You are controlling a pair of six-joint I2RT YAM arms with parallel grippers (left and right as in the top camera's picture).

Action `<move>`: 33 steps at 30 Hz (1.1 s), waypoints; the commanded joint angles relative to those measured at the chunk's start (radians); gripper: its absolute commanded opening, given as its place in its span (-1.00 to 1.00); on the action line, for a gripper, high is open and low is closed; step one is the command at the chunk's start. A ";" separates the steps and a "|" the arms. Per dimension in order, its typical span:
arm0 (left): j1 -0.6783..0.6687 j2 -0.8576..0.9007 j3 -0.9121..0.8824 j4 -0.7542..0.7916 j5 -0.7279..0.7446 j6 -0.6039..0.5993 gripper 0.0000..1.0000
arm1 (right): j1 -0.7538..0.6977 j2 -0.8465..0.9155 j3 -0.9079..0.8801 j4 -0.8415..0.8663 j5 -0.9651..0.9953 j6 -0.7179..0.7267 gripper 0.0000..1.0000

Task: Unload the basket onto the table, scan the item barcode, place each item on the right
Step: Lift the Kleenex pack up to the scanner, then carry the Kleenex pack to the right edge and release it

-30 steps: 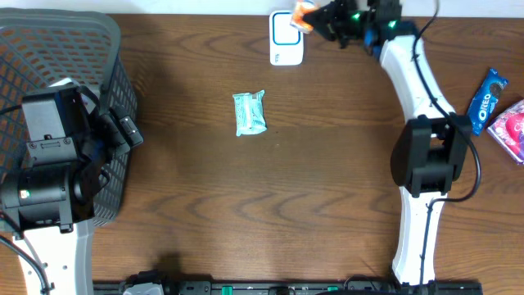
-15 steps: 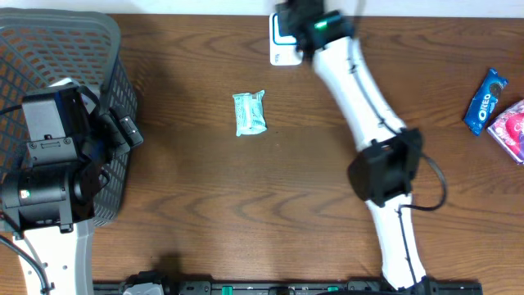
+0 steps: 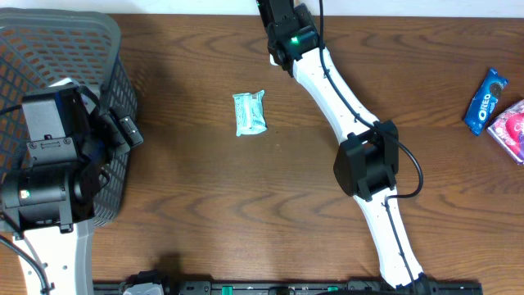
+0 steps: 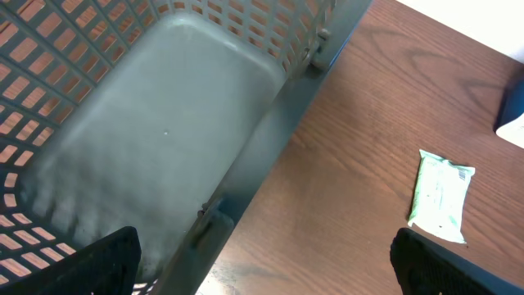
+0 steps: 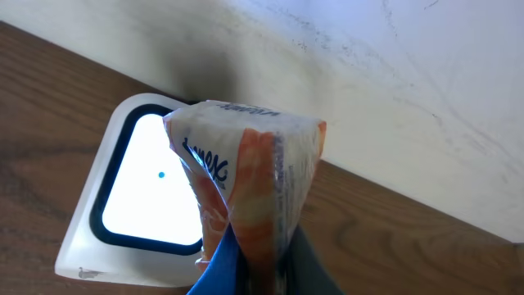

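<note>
Left tool [image 4: 262, 264]: jaws spread wide with nothing between them. It is parked over the rim of the grey basket [image 4: 246, 49], likely to receive scanned goods while keeping out of the other arm's way.
Green packet [image 3: 250, 113]: lies flat in the middle of the counter [image 3: 205, 213], apart from both arms. It is probably a later item, not the one in hand.
Oreo pack [image 3: 486, 100] and pink packet [image 3: 512, 129]: at the counter's right edge, well apart from the work.
Right tool [image 5: 260, 274]: pinched tight on the lower edge of the orange-and-white packet [image 5: 246, 172], which leaves its printed faces uncovered.
Packet position: upright, edge-on to the wrist camera, held over the scanner [image 5: 90, 246] at the far edge, with one face turned toward the lit window.
Barcode: not visible, so I cannot tell whether it faces the window.
Step, as I judge it: presenting the item for the read — a small twist may be needed.
White wall [image 5: 385, 74]: close behind the scanner, leaving little room beyond.
</note>
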 commanded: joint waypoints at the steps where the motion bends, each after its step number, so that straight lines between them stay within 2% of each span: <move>1: 0.004 0.001 0.018 -0.003 -0.009 -0.005 0.96 | 0.000 0.008 0.010 -0.008 -0.023 -0.011 -0.98; 8: 0.004 0.001 0.018 -0.003 -0.009 -0.005 0.96 | -0.056 -0.002 0.048 -0.116 0.048 0.111 -0.99; 11: 0.004 0.001 0.018 -0.003 -0.009 -0.005 0.96 | -0.124 -0.013 0.091 -0.213 0.122 0.160 -0.98; 17: 0.004 0.001 0.018 -0.003 -0.009 -0.005 0.95 | -0.298 -0.015 0.141 -0.454 0.290 0.160 -0.98; 18: 0.004 0.001 0.018 -0.003 -0.009 -0.005 0.96 | -0.330 -0.015 0.141 -0.502 0.288 0.173 -0.98; 23: 0.004 0.001 0.018 -0.003 -0.009 -0.005 0.96 | -0.496 -0.015 0.139 -0.689 0.250 0.422 -0.98; 28: 0.004 0.001 0.018 -0.003 -0.009 -0.005 0.95 | -0.621 -0.015 0.135 -0.731 0.087 0.425 -0.97; 29: 0.004 0.001 0.018 -0.003 -0.009 -0.005 0.96 | -0.640 -0.015 0.135 -0.734 0.057 0.425 -0.93; 30: 0.004 0.001 0.018 -0.003 -0.009 -0.005 0.96 | -0.656 -0.015 0.135 -0.736 0.036 0.425 -0.75; 32: 0.004 0.001 0.018 -0.003 -0.009 -0.005 0.96 | -0.681 -0.015 0.135 -0.743 -0.010 0.425 -0.19; 33: 0.004 0.001 0.018 -0.003 -0.009 -0.005 0.95 | -0.691 -0.015 0.135 -0.747 -0.037 0.425 0.18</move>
